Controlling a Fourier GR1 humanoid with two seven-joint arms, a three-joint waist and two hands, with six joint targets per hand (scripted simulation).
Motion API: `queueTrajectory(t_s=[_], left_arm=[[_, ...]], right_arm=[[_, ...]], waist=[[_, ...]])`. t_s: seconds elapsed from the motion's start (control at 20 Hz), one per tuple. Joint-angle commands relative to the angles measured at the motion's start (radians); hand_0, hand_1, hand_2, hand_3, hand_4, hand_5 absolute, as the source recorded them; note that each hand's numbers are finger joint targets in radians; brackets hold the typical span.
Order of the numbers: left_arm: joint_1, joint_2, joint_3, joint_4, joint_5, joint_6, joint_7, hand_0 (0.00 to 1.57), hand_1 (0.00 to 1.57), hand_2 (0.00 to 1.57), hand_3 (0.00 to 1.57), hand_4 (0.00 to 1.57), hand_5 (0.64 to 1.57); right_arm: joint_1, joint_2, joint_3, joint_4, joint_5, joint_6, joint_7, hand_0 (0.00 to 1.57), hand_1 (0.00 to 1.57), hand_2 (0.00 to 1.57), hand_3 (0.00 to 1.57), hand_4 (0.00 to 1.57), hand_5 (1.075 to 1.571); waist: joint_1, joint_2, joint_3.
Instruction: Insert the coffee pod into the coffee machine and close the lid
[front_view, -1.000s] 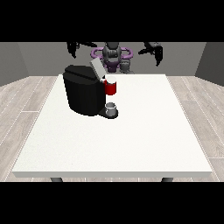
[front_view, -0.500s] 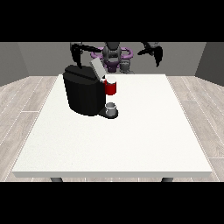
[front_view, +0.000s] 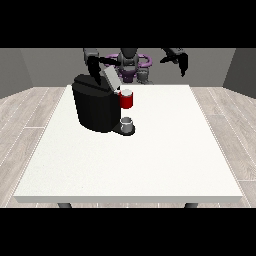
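The black coffee machine (front_view: 95, 107) stands on the white table (front_view: 150, 160), left of the middle. Its grey lid (front_view: 111, 78) is tilted up at the top. A red pod holder (front_view: 127, 101) juts out at the machine's front, with a pale round top that may be the coffee pod (front_view: 126, 93). The hand at the view's left (front_view: 93, 70) hangs with fingers pointing down just over the machine's top, close beside the raised lid. The hand at the view's right (front_view: 180, 60) is raised in the air past the table's far edge, fingers relaxed and holding nothing.
A small grey cup (front_view: 127, 123) sits on the machine's base under the red holder. The robot's torso (front_view: 130, 65) stands behind the table's far edge. Bare table spreads to the right and towards the camera.
The arm at the view's left has swung from a raised, sideways pose down to the machine's top beside the lid. The hand at the view's right has barely shifted.
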Motion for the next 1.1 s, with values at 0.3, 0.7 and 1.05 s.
queueTrajectory(t_s=[0.3, 0.7, 1.05], left_arm=[[0.038, 0.04, 0.0, -0.098, 0.017, 0.029, 0.046, 0.0, 0.0, 0.0, 0.0, 0.31, 1.571], [-0.019, 0.072, 0.004, -0.107, 0.029, 0.015, 0.041, 0.0, 0.0, 0.0, 0.0, 0.36, 1.571], [0.007, 0.067, -0.001, -0.081, 0.03, 0.011, 0.02, 0.0, 0.0, 0.0, 0.0, 0.36, 1.571]], right_arm=[[-0.109, -0.017, 0.012, 0.051, 0.005, 0.03, -0.016, 0.0, 0.0, 0.0, 0.0, 0.17, 1.571], [-0.242, -0.041, 0.046, 0.083, 0.064, 0.02, -0.015, 0.0, 0.0, 0.0, 0.0, 0.12, 1.571], [-0.28, 0.001, 0.087, 0.047, 0.09, -0.004, 0.023, 0.0, 0.0, 0.0, 0.0, 0.0, 1.571]], waist=[[-0.022, 0.06, 0.0018], [0.028, 0.134, 0.0017], [0.043, 0.124, 0.0014]])
